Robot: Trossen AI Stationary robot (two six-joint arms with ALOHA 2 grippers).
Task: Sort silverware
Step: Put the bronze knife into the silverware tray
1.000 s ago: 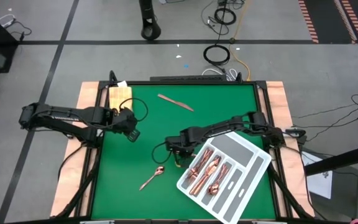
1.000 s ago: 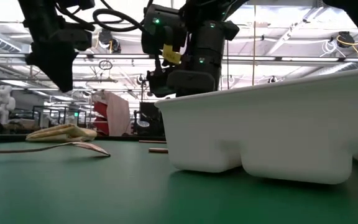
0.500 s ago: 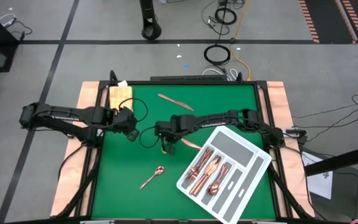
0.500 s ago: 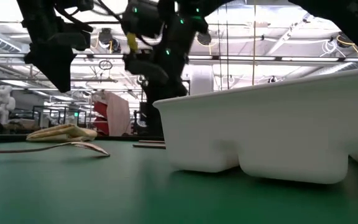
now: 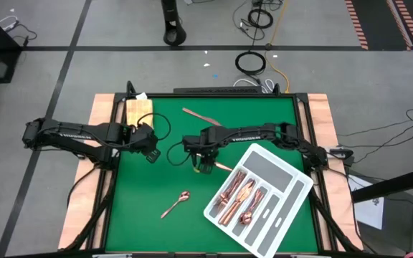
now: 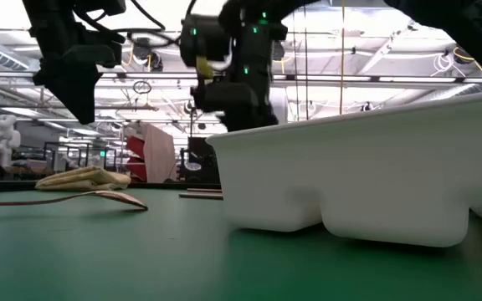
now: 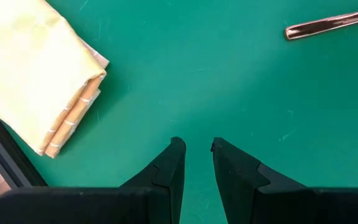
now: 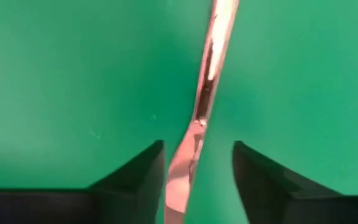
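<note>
Left of centre in the high view: left gripper (image 5: pixel 151 153) hanging idle above the green mat (image 5: pixel 156 186), fingers a narrow gap apart on nothing, yellow cloth (image 7: pixel 36 68) folded just beyond them at the mat's upper-left corner. Lower down, a lone spoon (image 5: pixel 176 203) lying flat on bare mat. Above centre, a knife (image 5: pixel 202 117) lying loose near the far edge, well apart from everything. At centre, right gripper (image 8: pixel 197 171) hovering low, fingers spread, straddling a thin copper piece (image 8: pixel 209 74) that lies flat between them; cannot tell fork or knife. Probably light, stiff, slick and hard to lift off the mat: best pinched across the narrow handle near mid-length, fingers pressed right down to the surface. To the right, white tray (image 5: pixel 297 174) set at a slant, its left slots already filled with sorted silverware (image 5: pixel 239 197). Tray corner just beside the target piece, likely the one obstacle.
</note>
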